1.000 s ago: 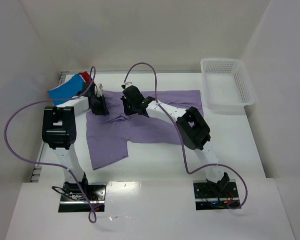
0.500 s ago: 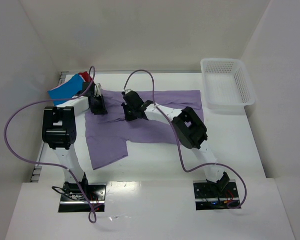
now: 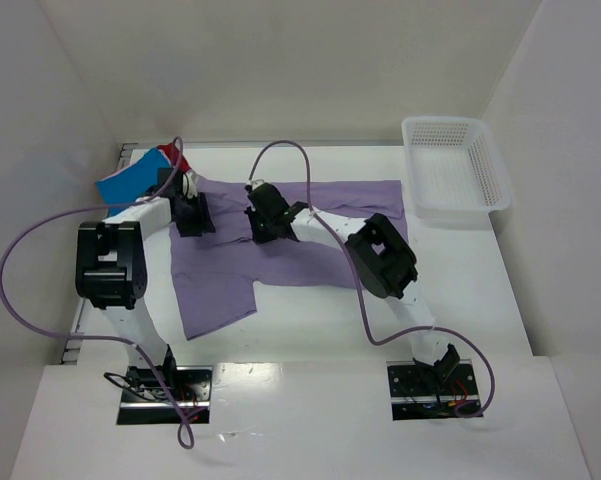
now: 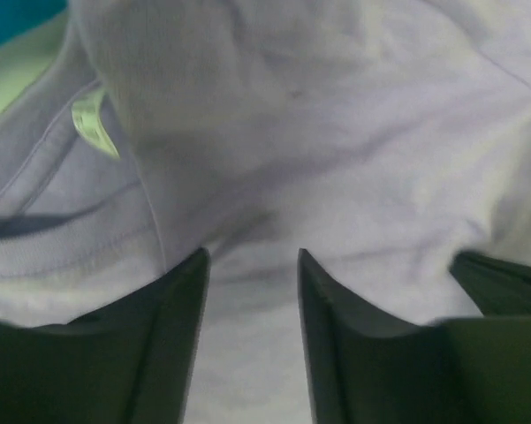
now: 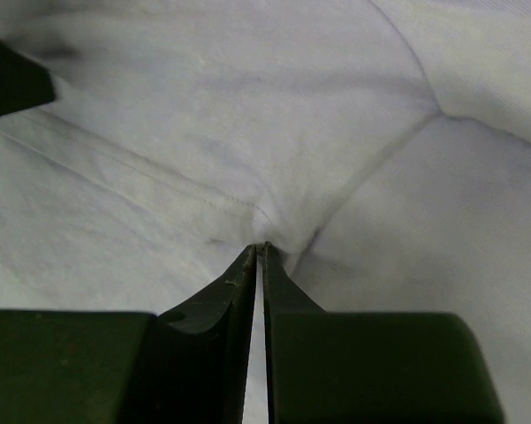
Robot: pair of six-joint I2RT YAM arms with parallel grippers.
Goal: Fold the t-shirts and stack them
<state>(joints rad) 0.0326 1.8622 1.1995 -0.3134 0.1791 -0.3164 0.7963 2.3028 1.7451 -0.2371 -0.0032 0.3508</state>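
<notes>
My left fingers [image 4: 159, 353] have parted over the purple shirt [image 3: 320, 262], whose wrinkle has flattened; only the right wrist view shows my right fingers [image 5: 216, 309] clenched on a pucker.

White-and-black twin robot with purple wiring
The left arm [image 3: 138, 322] and right arm [image 3: 327, 222] have white links between boxy black joint housings; a thin lavender cable [image 3: 1, 280] loops off each. Each stands on a dark metal base plate [image 3: 195, 385] with small wires. The left gripper [image 4: 252, 265] and right gripper [image 5: 262, 252] have dark, tapering fingers [image 5: 212, 305].
</notes>
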